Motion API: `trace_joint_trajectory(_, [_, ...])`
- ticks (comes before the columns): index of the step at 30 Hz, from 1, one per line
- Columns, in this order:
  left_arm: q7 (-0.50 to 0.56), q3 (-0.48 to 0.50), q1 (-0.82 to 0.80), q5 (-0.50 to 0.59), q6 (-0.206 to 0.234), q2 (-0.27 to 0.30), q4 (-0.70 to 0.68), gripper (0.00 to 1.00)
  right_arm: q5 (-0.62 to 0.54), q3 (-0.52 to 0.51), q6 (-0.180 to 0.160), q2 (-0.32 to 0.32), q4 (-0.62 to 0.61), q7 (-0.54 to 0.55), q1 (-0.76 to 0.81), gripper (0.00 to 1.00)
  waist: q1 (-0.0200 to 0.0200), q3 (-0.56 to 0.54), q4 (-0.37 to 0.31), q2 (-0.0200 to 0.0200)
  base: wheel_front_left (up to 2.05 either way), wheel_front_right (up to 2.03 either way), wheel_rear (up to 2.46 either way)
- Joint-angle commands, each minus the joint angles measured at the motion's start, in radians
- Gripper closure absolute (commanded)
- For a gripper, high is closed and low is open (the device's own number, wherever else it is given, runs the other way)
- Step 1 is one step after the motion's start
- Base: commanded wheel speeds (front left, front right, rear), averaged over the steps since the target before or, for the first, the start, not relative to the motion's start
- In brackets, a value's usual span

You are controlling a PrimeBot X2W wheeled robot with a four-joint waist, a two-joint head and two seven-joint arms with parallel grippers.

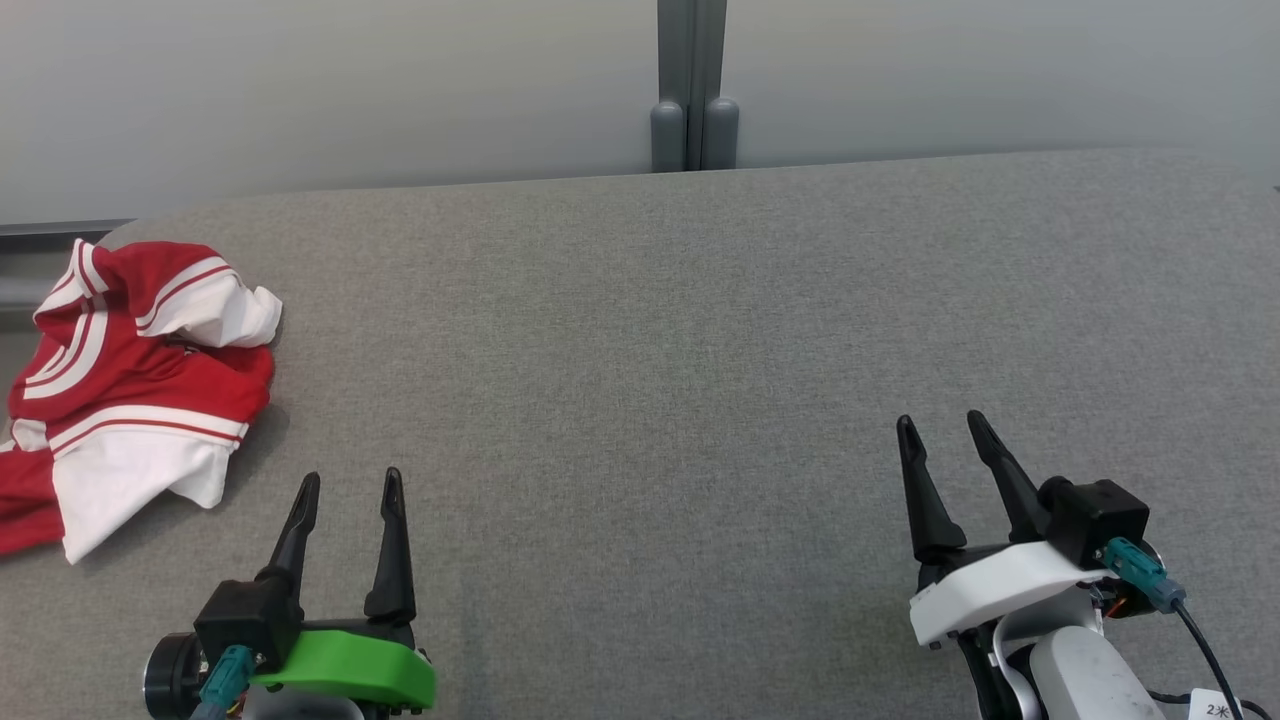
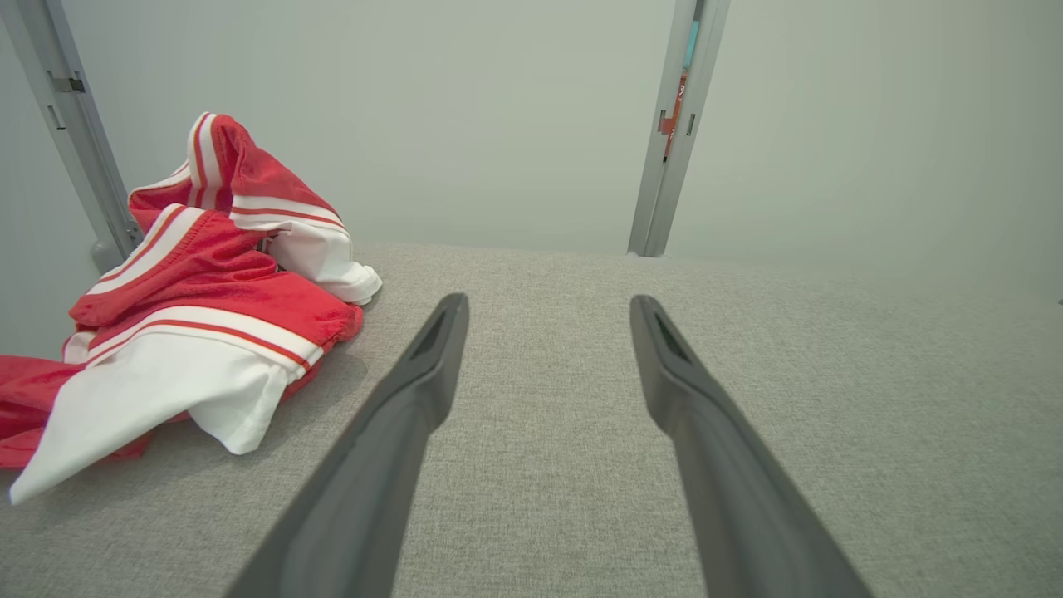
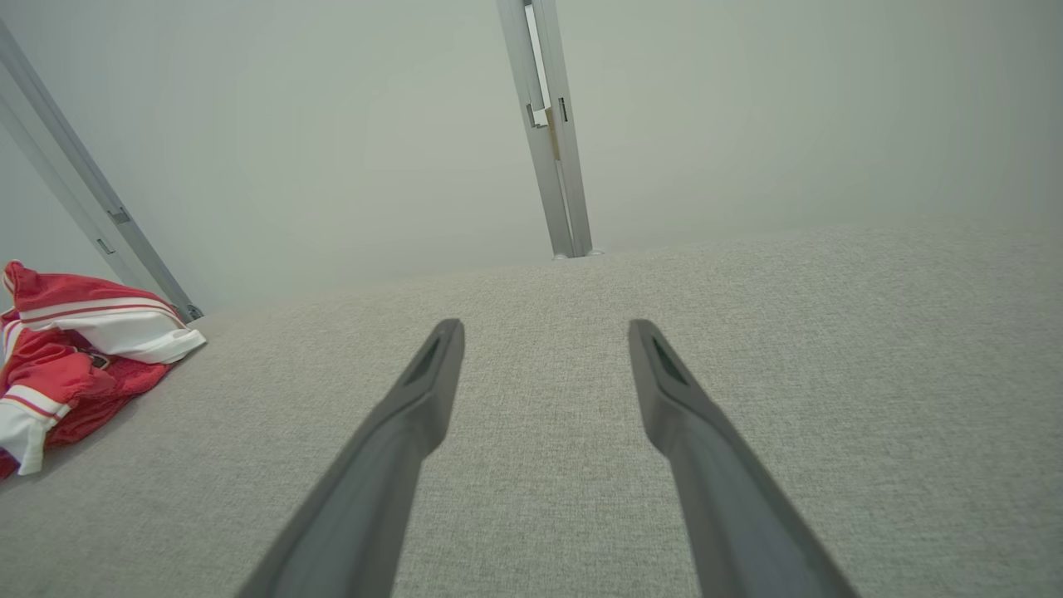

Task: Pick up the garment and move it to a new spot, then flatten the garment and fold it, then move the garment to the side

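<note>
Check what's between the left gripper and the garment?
Bare grey surface. The open left gripper is apart from the crumpled garment, which lies ahead and to its left. The head and left wrist views both show that gap.

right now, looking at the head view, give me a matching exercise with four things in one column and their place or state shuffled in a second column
Things:
1. garment
2. left pincer
3. right pincer
4. post

Places or states:
A. open, at the lower left
B. upright, behind the far edge of the surface
C. crumpled, red and white, at the far left of the surface
D. open, at the lower right

Pairs: 1-C, 2-A, 3-D, 4-B
</note>
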Motion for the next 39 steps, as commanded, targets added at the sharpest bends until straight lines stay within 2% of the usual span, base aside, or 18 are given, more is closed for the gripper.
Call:
trace_joint_trajectory(1, [-0.003, 0.000, 0.009, -0.004, 0.003, 0.001, -0.003, 0.00, 0.001, 0.000, 0.000, -0.004, -0.002, -0.003, -0.012, 0.00, 0.0000, 0.002, 0.000, 0.0000, 0.00, 0.00, 0.00])
trace_joint_trajectory(7, [-0.003, -0.002, -0.001, -0.008, 0.001, 0.001, 0.002, 0.00, 0.004, -0.006, 0.000, -0.004, -0.005, -0.003, -0.009, 0.00, 0.0000, 0.003, 0.006, 0.0000, 0.00, 0.00, 0.00])
trace_joint_trajectory(11, [-0.003, -0.012, -0.012, -0.015, 0.006, 0.002, 0.006, 0.00, -0.007, -0.014, 0.000, -0.003, -0.008, -0.003, 0.008, 0.00, 0.0000, -0.002, 0.046, 0.0000, 0.00, 0.00, 0.00])
trace_joint_trajectory(20, [-0.002, -0.001, 0.005, -0.015, 0.022, 0.002, 0.011, 0.00, -0.012, -0.005, 0.000, -0.004, -0.008, -0.003, 0.020, 0.00, 0.0000, -0.018, 0.231, 0.0000, 0.00, 0.00, 0.00])
trace_joint_trajectory(31, [-0.002, 0.028, 0.044, 0.000, 0.017, 0.002, 0.014, 0.00, -0.004, 0.019, 0.000, -0.004, -0.011, -0.003, 0.040, 0.00, 0.0000, -0.053, 0.461, 0.0000, 0.00, 0.00, 0.00])
trace_joint_trajectory(33, [-0.002, 0.037, 0.051, 0.002, 0.016, 0.002, 0.011, 0.00, -0.003, 0.026, 0.000, -0.004, -0.012, -0.003, 0.040, 0.00, 0.0000, -0.056, 0.488, 0.0000, 0.00, 0.00, 0.00])
trace_joint_trajectory(39, [-0.002, 0.074, 0.080, -0.011, 0.039, 0.002, -0.036, 0.00, -0.009, 0.076, 0.000, -0.004, 0.002, -0.003, -0.009, 0.00, 0.0000, -0.027, 0.509, 0.0000, 0.00, 0.00, 0.00])
